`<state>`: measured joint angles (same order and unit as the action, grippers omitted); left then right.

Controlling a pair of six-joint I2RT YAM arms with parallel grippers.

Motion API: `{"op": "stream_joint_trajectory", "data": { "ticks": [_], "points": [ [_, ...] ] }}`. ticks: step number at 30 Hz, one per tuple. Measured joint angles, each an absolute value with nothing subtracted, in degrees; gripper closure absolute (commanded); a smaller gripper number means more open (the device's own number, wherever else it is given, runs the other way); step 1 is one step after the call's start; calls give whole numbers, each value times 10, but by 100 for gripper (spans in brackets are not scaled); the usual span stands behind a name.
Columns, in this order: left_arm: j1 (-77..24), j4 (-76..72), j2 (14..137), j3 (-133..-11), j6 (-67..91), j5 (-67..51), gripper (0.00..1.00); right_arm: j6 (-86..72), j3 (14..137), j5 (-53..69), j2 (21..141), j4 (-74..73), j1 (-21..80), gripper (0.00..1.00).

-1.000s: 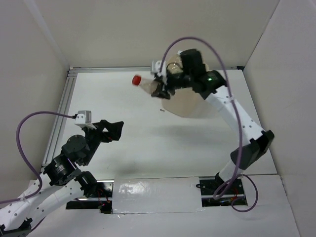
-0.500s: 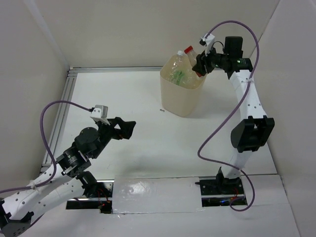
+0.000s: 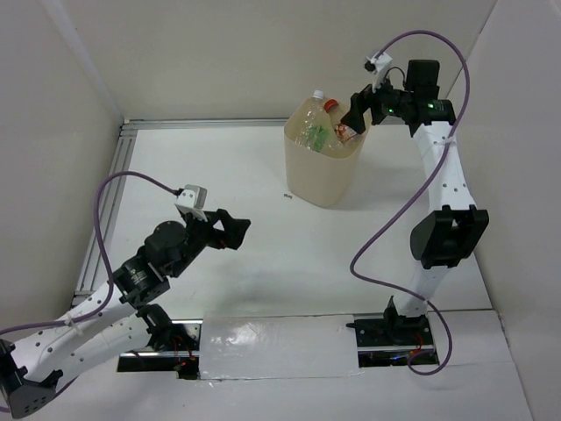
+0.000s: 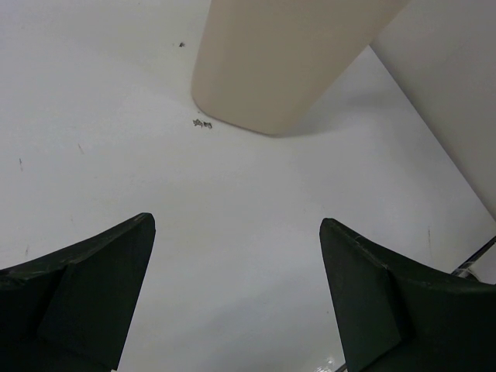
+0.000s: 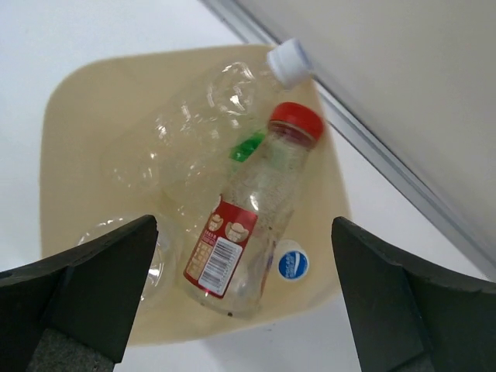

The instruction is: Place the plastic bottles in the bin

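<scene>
**Operator:** State of the right tool?
**Technician:** Fingers spread, gripping nothing, poised over the bin at 1 o'clock on the worktop.
**Operator:** The plastic bottles?
**Technician:** Inside the bin. The red-capped bottle lies on the clear bottles (cap toward 1 o'clock in the wrist view). A green label is mostly hidden beneath.
**Operator:** The left tool?
**Technician:** Spread and empty, above the worktop at 8 o'clock.

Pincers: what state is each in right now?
Left pincer: open, holding nothing.
Right pincer: open, empty, above the bin.
</scene>
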<state>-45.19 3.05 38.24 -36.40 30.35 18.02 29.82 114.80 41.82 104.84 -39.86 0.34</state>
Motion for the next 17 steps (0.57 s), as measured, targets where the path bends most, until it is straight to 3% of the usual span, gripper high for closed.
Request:
{"op": "stream_joint_trajectory", "data": {
  "ticks": [8,17],
  "points": [
    [-452,29,410,-383,300,162,0,151,1056,245,887,-363,-74,0],
    [-436,27,473,-396,297,127,0,98,714,95,649,-360,-87,0]
  ]
}}
